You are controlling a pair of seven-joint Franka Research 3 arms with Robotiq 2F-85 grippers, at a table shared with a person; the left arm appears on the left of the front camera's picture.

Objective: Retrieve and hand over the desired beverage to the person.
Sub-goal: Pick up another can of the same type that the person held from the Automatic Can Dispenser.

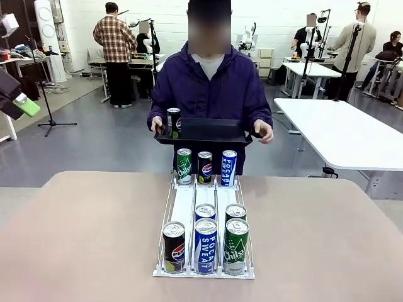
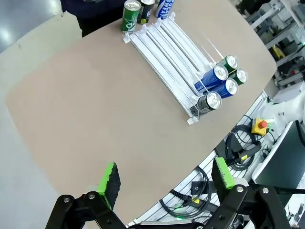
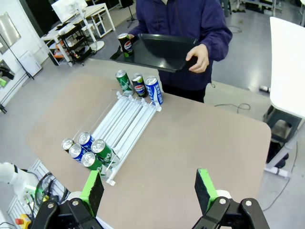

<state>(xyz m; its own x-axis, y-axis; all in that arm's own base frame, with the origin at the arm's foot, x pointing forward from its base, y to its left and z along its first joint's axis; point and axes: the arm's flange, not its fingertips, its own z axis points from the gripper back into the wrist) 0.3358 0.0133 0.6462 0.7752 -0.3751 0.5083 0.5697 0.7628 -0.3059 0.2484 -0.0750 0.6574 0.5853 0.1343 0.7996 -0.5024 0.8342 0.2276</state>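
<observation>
Beyond table (image 1: 75, 239), person (image 1: 211, 88) holds tray (image 1: 208, 133) with upright Pepsi can (image 1: 174, 123)

You have the tan table (image 1: 75, 239) right in front of you, and beyond its far edge a smooth grey floor (image 1: 107, 145) catches the room's light and runs back to a white wall (image 1: 277, 16). To the right of that table you see a long white table (image 1: 340, 132), with a smaller white table (image 1: 312, 68) farther back. Off the tan table's far left, a black tripod stand (image 1: 50, 119) stands on the floor, with a tall white column unit (image 1: 47, 31) behind it.
</observation>
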